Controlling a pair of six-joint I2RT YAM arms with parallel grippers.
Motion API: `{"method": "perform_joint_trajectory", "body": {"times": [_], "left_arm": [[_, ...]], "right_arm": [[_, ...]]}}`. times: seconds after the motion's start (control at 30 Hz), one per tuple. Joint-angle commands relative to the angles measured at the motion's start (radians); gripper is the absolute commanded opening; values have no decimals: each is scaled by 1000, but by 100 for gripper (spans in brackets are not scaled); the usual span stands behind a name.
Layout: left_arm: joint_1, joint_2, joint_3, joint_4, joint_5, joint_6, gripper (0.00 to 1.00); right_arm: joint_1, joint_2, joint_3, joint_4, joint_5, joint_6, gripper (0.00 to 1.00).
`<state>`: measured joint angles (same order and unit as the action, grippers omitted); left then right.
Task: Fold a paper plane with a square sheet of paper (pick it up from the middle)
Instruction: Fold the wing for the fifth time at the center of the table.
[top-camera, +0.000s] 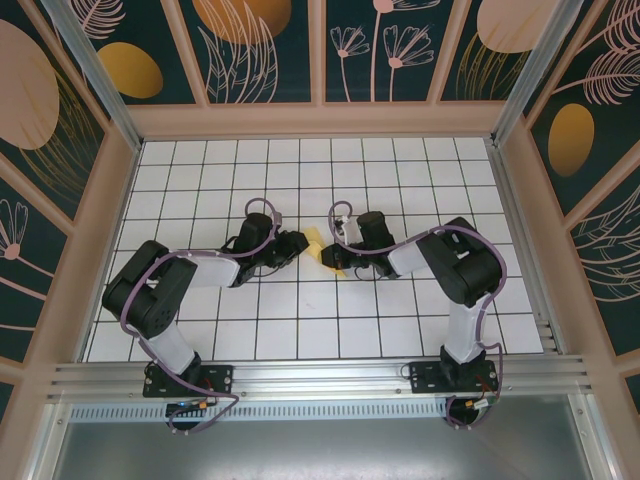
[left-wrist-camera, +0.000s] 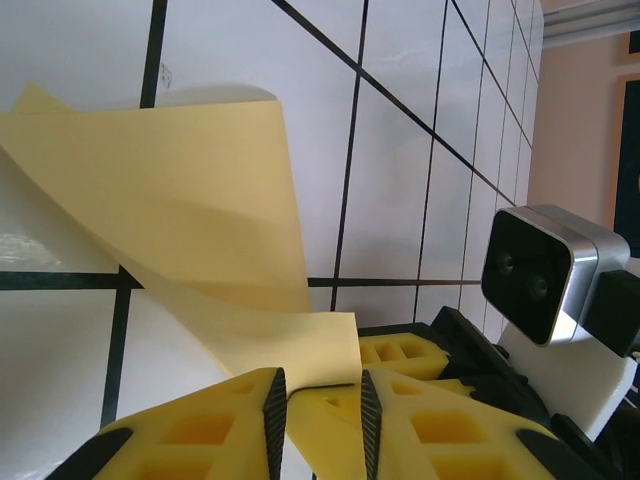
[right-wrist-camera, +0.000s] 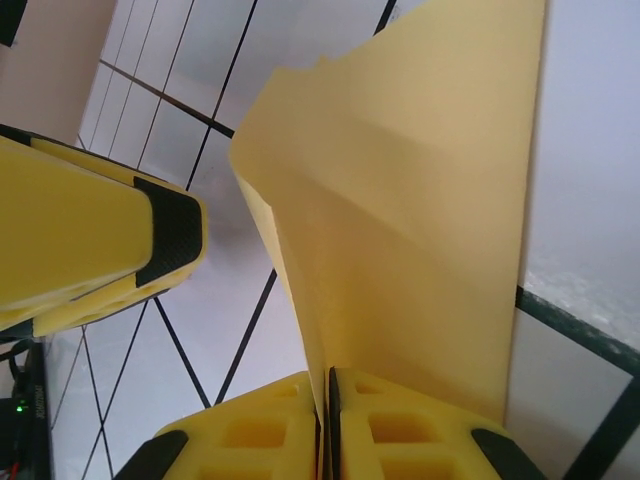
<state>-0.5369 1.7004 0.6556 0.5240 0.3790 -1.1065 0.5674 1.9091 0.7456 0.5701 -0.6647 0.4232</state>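
Right gripper (right-wrist-camera: 325, 390) pinches the sheet of paper (right-wrist-camera: 420, 220), extending straight ahead.

Sheet of paper (top-camera: 322, 252) at the middle of the table (top-camera: 300, 325), my left gripper (top-camera: 301, 243) at its 9 o'clock, my right gripper (top-camera: 336, 246) at its 3 o'clock, sheet's edge between the right pair of fingers

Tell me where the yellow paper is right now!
In the top view the yellow paper is near the middle of the table; the right gripper pinches its right side and the left gripper is at its left.
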Motion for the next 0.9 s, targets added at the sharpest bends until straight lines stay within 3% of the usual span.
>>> {"method": "perform_joint_trajectory", "body": {"times": [0.0,0.47,0.87], "left_arm": [[-6,-13,6,46,-19,28,29],[-12,66,20,90,44,25,22],[-22,135,95,51,61,47,20]], "right_arm": [[-13,21,17,6,-42,44,13],[-15,24,9,15,-69,72,16],[-15,25,18,-12,-68,63,25]]}}
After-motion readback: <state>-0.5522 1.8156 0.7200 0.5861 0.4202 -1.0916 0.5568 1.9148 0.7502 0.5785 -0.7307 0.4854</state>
